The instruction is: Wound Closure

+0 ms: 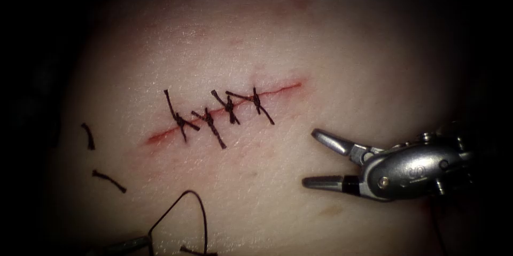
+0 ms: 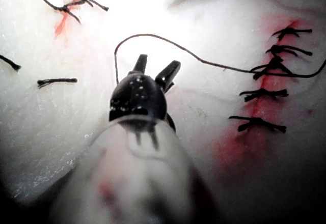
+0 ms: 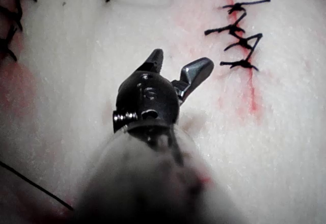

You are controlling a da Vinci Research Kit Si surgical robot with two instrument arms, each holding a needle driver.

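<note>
**Both pincers empty beside a four-stitch cut**

The tissue (image 1: 331,47) fills my frame. Its cut (image 1: 224,111) runs from lower left to upper right, crossed by four knotted stitches (image 1: 231,107). My right pincer (image 1: 315,160) lies lower right of it, jaws wide apart, holding nothing, tips pointing left. My left pincer (image 2: 155,66) is parted and empty too, thread (image 1: 184,210) looping beside it. Cut ends (image 1: 108,180) lie left. I cannot find the needle.
</note>
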